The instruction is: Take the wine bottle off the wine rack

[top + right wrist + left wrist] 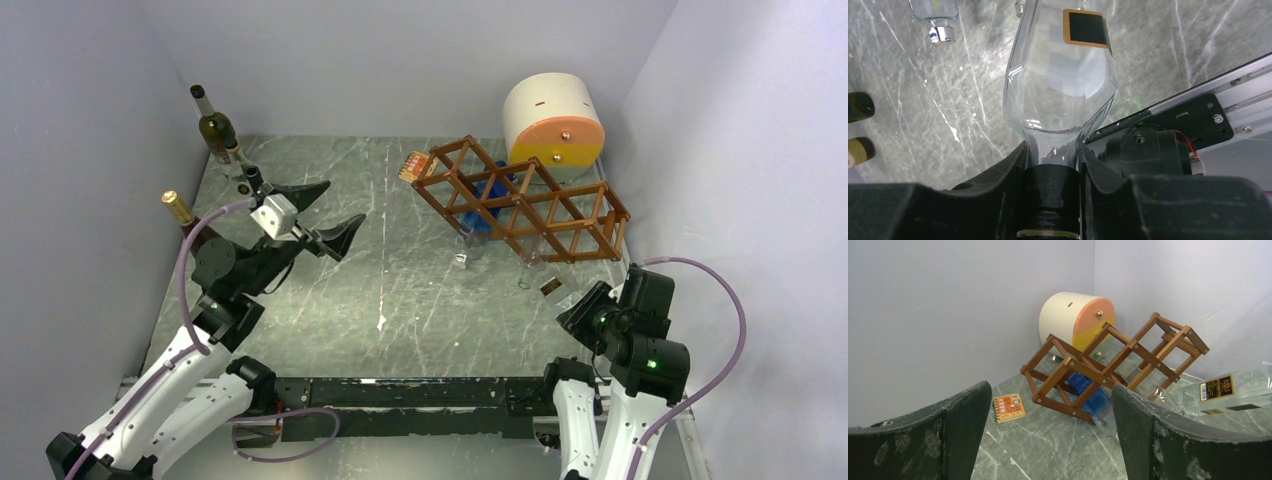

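Beside the wine rack (520, 205), clamping the wine bottle (1060, 80) by the neck in the right gripper (1052, 165), clear of the cells. Holding the left gripper (338, 208) wide, empty. Apparently left only to set down.

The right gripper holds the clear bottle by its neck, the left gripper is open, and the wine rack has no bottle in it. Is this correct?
Not entirely: the wine rack has a blue bottle in it, as the left wrist view shows. The right gripper holds the clear bottle by its neck, and the left gripper is open.
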{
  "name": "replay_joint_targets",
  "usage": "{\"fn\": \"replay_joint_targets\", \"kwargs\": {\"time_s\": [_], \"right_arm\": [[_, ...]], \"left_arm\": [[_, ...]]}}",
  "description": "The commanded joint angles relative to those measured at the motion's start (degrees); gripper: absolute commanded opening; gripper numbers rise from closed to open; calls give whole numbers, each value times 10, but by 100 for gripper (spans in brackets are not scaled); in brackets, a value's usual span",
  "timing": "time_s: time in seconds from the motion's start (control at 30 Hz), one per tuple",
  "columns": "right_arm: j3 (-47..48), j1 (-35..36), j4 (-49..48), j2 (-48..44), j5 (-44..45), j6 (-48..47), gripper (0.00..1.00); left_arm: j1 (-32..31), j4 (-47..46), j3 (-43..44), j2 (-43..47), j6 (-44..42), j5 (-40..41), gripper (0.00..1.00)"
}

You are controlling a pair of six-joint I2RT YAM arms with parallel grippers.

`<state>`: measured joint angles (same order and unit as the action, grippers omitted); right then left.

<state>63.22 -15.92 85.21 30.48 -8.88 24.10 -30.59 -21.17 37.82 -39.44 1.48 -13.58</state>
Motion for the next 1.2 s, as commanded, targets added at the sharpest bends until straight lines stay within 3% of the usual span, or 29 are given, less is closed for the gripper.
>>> {"fn": "replay_joint_targets", "kwargs": {"time_s": [0.0, 0.27, 0.57, 0.67, 0.83, 1.17], "right_arm": [[57, 26, -60, 3, 26, -2, 0], [150, 111, -62, -3, 76, -19, 0], [153, 176, -124, 6, -68, -67, 0], [157, 233, -134, 17, -77, -73, 0], [137, 317, -131, 54, -92, -76, 0], [145, 431, -125, 122, -77, -78, 0]], "left_arm": [[-5, 2, 29, -18, 16, -40, 93], [-5, -1, 25, -35, 17, -45, 93], [-5, 12, 42, -79, 36, -79, 92], [-14, 13, 57, -108, 49, -115, 100], [-93, 86, 134, -181, 11, -135, 100], [-368, 249, 307, -312, -215, 2, 99]]}}
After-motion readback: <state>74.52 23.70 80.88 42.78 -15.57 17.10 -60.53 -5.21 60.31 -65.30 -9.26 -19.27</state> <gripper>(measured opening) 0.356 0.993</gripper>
